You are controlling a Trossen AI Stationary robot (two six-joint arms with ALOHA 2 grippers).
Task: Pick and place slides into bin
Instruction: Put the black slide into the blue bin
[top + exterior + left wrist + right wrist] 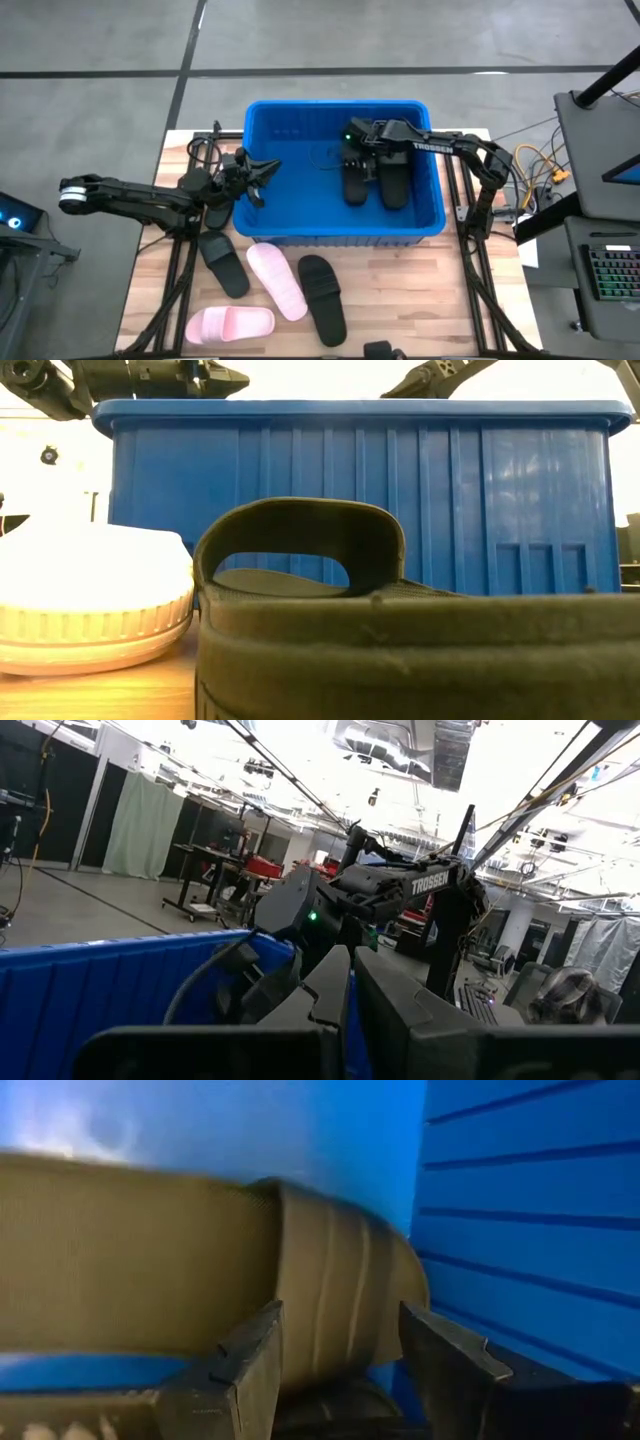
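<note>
The blue bin [262,170] stands at the far middle of the table [430,290]. Inside it, toward its right half, two black slides [378,182] lie side by side on the floor of the bin, their length running from far to near. The right gripper [358,137] is down inside the bin at the far end of the left one of these two. In the right wrist view its fingers [245,1370] stand apart on both sides of the strap of that slide (whether the pads press the strap I cannot tell).

The left gripper [262,180] hovers at the left rim of the bin, with its fingers closed together and nothing between them; the left arm reaches in from the left side of the table.

On the table near the bin, five more slides lie loose. From left to right: a pink slide [229,324] at the near left, lying across; a black slide [223,264] just near the left corner of the bin; another black slide by the bin's left side, partly under the left gripper; a second pink slide [277,281], tilted; and a black slide [321,299] beside it. In the low view, one black slide [400,630] fills the front and hides much of the bin wall [520,500].
</note>
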